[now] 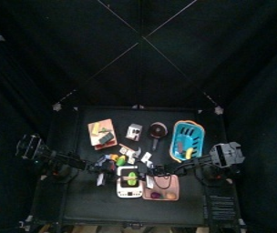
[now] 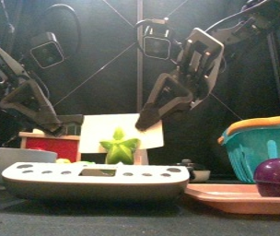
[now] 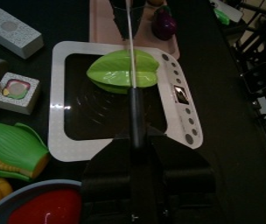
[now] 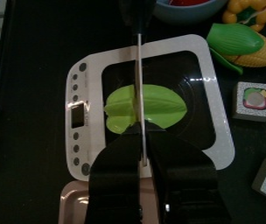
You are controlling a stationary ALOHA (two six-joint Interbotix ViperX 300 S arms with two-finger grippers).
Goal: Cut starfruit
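Note:
The yellow-green starfruit (image 3: 126, 68) lies on the white board (image 3: 60, 105), which has a dark middle panel. It also shows in the right wrist view (image 4: 147, 107), the front view (image 2: 118, 147) and the top view (image 1: 131, 179). A thin straight blade (image 3: 133, 105), seen edge-on, runs across the starfruit from one gripper to the other (image 4: 140, 70). My left gripper (image 3: 136, 150) and right gripper (image 4: 143, 140) face each other from opposite ends of the board, the left with its jaws closed around the knife's black handle, the right around the blade. In the front view the right gripper (image 2: 146, 118) hangs just above and behind the fruit, the left gripper (image 2: 51, 120) lower at the left.
A pink tray (image 2: 235, 194) with a purple ball (image 2: 278, 175) lies right of the board, with the blue basket (image 2: 263, 147) behind it. A grey-blue bowl with a red thing in it, green toy vegetables (image 3: 13, 153) and small boxes (image 3: 13, 35) crowd the board's far side.

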